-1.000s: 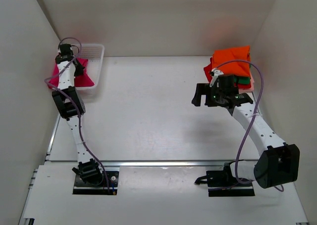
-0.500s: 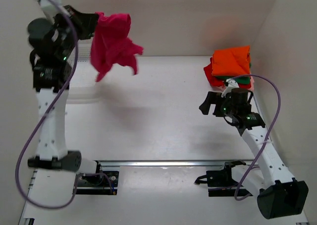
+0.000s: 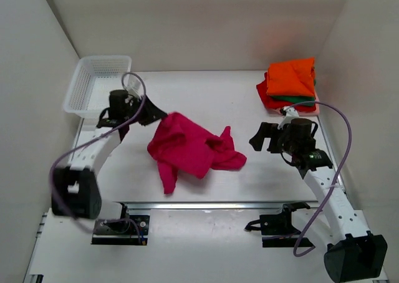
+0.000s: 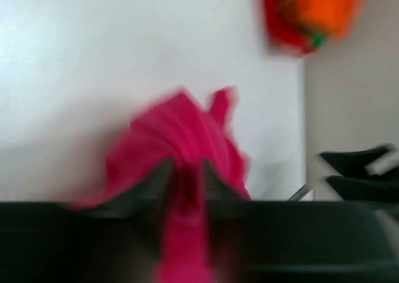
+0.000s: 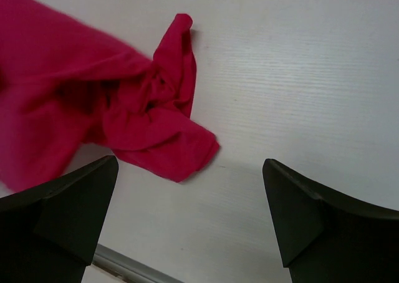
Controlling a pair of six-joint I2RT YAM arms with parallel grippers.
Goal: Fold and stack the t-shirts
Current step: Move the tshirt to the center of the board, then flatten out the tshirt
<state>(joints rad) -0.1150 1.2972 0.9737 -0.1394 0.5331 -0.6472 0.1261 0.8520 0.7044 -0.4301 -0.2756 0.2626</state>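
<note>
A magenta-pink t-shirt lies crumpled in the middle of the table. My left gripper is at its far-left corner. In the blurred left wrist view a strip of the pink cloth runs between the fingers, which stand close together around it. My right gripper hovers just right of the shirt, jaws wide open and holding nothing. The shirt's bunched corner lies ahead of the right gripper. A folded stack with an orange t-shirt on top sits at the back right, green and red edges showing beneath.
A white mesh basket stands at the back left corner, with nothing showing inside. White walls close in the table on the left, back and right. A metal rail runs along the table's near edge.
My left arm lifted the magenta-pink shirt out of the basket, swung it high, then brought it down onto the table's middle. The right gripper drew slightly toward the near edge.
</note>
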